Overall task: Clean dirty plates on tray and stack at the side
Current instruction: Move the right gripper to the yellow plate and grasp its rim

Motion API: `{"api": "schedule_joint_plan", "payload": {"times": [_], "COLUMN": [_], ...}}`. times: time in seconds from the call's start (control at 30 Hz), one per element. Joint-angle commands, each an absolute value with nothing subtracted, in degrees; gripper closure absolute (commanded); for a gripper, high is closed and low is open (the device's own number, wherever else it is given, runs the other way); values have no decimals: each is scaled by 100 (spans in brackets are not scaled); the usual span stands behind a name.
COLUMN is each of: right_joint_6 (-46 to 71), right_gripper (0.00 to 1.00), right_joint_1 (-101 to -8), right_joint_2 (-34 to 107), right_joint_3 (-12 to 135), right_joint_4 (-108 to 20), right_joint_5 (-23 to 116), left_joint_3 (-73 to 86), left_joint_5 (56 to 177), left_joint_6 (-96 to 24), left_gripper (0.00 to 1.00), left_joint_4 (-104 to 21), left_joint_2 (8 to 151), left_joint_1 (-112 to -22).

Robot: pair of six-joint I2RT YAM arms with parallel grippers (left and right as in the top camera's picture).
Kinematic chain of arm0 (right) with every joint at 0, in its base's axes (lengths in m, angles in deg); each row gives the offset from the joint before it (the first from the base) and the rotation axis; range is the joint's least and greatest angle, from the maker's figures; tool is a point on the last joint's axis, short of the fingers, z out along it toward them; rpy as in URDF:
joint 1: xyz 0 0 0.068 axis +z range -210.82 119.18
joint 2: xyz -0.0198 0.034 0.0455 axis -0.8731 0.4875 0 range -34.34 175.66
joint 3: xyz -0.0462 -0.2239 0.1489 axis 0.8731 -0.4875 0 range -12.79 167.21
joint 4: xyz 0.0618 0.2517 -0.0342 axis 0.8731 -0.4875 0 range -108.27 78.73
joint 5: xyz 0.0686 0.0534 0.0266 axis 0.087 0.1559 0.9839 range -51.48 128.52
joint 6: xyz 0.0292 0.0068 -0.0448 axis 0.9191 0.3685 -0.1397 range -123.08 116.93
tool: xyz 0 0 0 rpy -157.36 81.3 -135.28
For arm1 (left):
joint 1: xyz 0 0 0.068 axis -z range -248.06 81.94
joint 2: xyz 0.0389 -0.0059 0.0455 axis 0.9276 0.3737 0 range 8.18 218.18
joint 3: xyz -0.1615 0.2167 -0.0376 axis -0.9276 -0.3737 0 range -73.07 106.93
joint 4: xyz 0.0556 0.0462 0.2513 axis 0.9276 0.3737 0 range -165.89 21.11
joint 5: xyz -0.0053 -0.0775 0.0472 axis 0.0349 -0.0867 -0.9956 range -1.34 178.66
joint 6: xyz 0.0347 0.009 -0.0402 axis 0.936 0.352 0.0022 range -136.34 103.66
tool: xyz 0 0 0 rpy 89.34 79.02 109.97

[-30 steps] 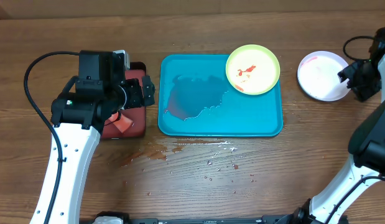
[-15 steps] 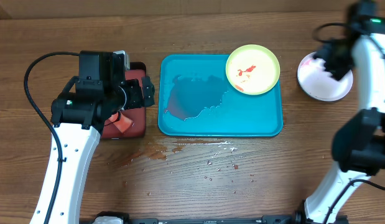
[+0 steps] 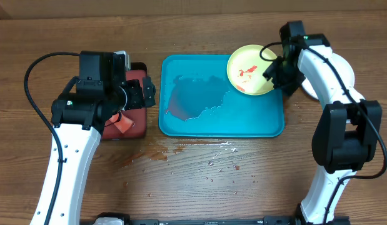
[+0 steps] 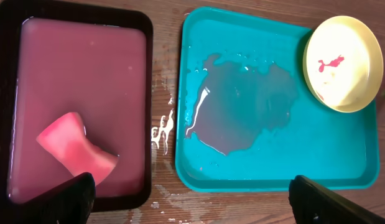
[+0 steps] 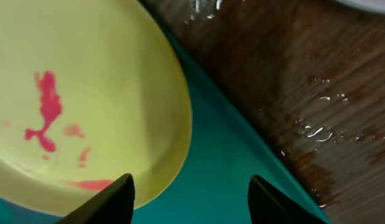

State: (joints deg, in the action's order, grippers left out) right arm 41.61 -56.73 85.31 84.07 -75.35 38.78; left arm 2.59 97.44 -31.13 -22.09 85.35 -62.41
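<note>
Yellow-green plate (image 5: 86, 93) still smeared, lying on tray (image 3: 256, 119) under right claw (image 5: 191, 198). Claw being held open, nothing gripped. White plate (image 3: 351, 74) being left on tabletop (image 3: 199, 181) just beside claw, judged already set aside. Left claw (image 4: 192, 194) being held wide open, empty.

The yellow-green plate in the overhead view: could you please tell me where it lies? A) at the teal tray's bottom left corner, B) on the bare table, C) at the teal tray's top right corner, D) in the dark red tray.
C: the yellow-green plate rests at the top right corner of the teal tray, its rim overlapping the tray's edge.
</note>
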Motion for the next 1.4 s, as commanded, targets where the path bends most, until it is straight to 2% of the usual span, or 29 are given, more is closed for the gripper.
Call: {"api": "schedule_joint_plan", "payload": {"times": [0.0,0.13,0.2,0.33,0.6,0.7,0.93,1.27,1.33,1.37], "right_joint_6": [4522,4590,4727,4817,4869,5140,5341,5569,5569,5569], "right_gripper": [37,27,16,0,0,4,24,25,30,38], "right_joint_1": [-5692,-5692,-5686,-5631,-5437,-5404,-5402,-5402,-5404,-5402], "right_joint_2": [8549,8549,8549,8551,8553,8560,8623,8931,8993,9006], "right_joint_3": [8167,7911,7800,7671,7653,7651,7651,7651,7651,7651], "right_joint_4": [-7279,-6877,-6743,-6586,-6282,-6245,-6107,-6101,-6090,-6081], "right_joint_5": [4184,4551,4634,4636,4614,4463,4258,4232,4227,4227], "left_joint_3": [230,230,230,230,230,230,230,230,230,230], "left_joint_5": [9707,9707,9707,9707,9707,9707,9707,9707,9704,9704], "left_joint_6": [-3069,-3069,-3069,-3069,-3069,-3069,-3069,-3069,-3069,-3069], "left_gripper": [0,0,0,0,0,0,0,0,0,0], "left_joint_4": [-2220,-2220,-2220,-2222,-2233,-2233,-2235,-2237,-2240,-2242], "left_joint_2": [8574,8574,8574,8574,8574,8574,8574,8574,8574,8574], "left_joint_1": [-6197,-6197,-6197,-6197,-6197,-6197,-6197,-6197,-6197,-6197]}}
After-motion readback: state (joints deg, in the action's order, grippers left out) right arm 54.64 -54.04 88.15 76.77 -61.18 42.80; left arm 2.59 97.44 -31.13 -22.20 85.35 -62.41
